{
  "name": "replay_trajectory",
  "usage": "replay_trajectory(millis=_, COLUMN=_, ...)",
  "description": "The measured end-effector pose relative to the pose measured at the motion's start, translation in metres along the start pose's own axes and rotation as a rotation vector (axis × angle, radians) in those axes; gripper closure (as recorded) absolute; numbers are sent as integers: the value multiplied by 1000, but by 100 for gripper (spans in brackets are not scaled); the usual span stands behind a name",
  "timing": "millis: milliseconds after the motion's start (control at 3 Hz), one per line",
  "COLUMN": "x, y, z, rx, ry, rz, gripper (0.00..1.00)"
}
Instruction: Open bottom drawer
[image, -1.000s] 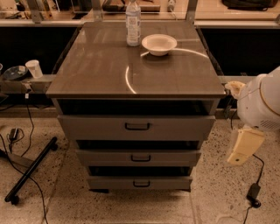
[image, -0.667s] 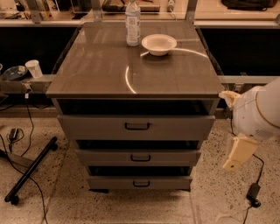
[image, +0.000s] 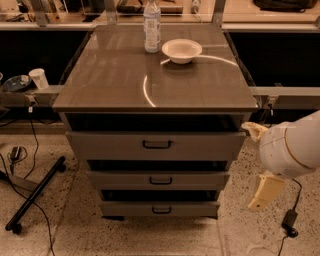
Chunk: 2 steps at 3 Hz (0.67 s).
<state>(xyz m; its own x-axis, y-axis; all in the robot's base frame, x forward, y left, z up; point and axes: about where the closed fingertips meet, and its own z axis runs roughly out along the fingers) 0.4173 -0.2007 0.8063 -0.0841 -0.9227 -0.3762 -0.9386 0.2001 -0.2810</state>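
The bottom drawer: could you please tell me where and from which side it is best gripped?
On the bottom drawer, grip the small black loop handle centred on its flat front, coming straight from the front; nothing else protrudes. The gripper hangs right of the cabinet.

Robot test lab or workshop, not a home. Bare speckled floor (image: 70, 235) with loose cables (image: 32, 140), a black stand leg (image: 35, 195) and a power adapter (image: 289, 220). Metal rails (image: 285, 91) run along dark bays behind. A stand-alone three-drawer cabinet (image: 210, 146) sits mid-room, its counter (image: 115, 85) carrying a water bottle (image: 152, 25) and a white bowl (image: 182, 50). Paper cup (image: 38, 78) on the left ledge. The robot arm's pincer (image: 265, 192) hangs low, right of the cabinet, apart from it.
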Motion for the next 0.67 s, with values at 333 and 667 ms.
replay_trajectory(millis=333, x=10, y=23, z=24, rx=5, ry=13, rz=-1, gripper=0)
replay_trajectory(millis=667, x=27, y=62, z=57, rx=-32, ry=56, rz=20, gripper=0)
